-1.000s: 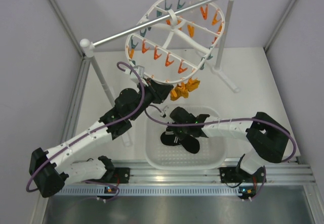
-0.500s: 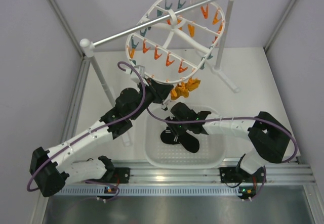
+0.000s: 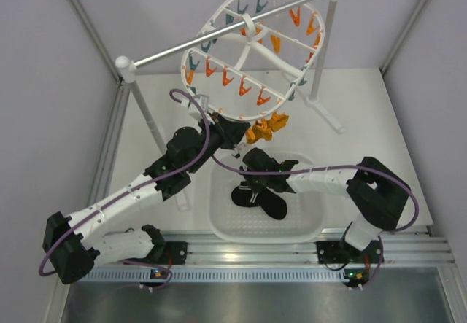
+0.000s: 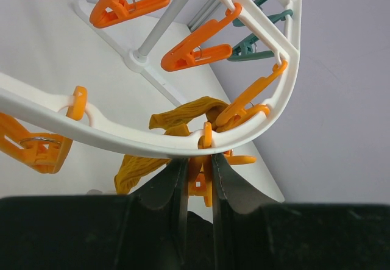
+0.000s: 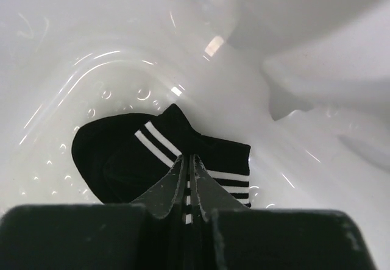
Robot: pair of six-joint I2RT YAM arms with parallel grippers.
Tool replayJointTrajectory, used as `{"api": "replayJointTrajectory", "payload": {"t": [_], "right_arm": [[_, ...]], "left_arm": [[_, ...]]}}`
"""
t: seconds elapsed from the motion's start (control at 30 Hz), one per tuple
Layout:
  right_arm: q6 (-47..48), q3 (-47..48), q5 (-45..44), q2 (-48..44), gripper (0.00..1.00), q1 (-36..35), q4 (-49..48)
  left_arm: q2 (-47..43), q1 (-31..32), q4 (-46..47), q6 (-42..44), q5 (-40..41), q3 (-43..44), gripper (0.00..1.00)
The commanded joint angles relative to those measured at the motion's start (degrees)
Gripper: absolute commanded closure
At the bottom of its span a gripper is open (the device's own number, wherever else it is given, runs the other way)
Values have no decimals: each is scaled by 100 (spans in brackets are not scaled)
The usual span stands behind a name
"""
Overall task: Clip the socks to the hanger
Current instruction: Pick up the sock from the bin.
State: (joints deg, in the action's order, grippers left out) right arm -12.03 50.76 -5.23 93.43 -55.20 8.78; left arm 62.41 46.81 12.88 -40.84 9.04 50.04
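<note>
The white oval hanger point(image 3: 184, 59) hangs from the rod, and its rim point(image 4: 122, 133) crosses the left wrist view. Two mustard socks point(image 3: 266, 128) hang clipped at its near edge point(image 4: 183, 114). My left gripper point(image 3: 235, 139) is shut on an orange clothespin point(image 4: 204, 184) under the rim, beside those socks. Black striped socks point(image 3: 261, 200) lie in the basket. My right gripper point(image 3: 253, 173) is down in the basket with its fingers pressed together on the striped cuff of a black sock point(image 5: 122, 160). The rest of that sock lies on the basket floor.
The white perforated basket point(image 3: 310, 230) sits at the near middle of the table. The silver rod point(image 3: 160, 51) on white posts point(image 3: 149, 119) spans the back. Several free orange and teal clothespins point(image 3: 244, 87) dangle from the hanger. Grey walls close in both sides.
My right gripper has shifted slightly inside the basket, toward the hanger. The left arm holds the same place at the clothespin.
</note>
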Motion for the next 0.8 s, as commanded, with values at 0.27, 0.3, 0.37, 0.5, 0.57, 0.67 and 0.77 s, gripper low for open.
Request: {"api": "replayJointTrajectory", "payload": {"t": [0.27, 0.3, 0.37, 0.5, 0.57, 0.67, 0.77], "right_arm": [[666, -163, 312, -1369, 100, -25, 159], [737, -268, 452, -1484, 100, -61, 160], [982, -487, 654, -1799, 100, -175, 125], [1528, -1067, 594, -2477, 100, -342, -95], [1721, -1409, 550, -3002, 100, -360, -305], [1976, -1674, 374, -3758, 100, -369, -578], [2178, -1737, 182, -4164, 100, -386, -798]], "left_arm": [[113, -75, 127, -117, -25, -3, 100], [122, -84, 127, -135, -16, -3, 100], [139, -93, 118, -187, -25, -3, 100], [140, -102, 127, -240, -69, -3, 100], [122, -110, 109, -249, -86, -3, 100], [122, -128, 74, -302, -104, -12, 100], [122, -137, 48, -363, -148, -29, 100]]}}
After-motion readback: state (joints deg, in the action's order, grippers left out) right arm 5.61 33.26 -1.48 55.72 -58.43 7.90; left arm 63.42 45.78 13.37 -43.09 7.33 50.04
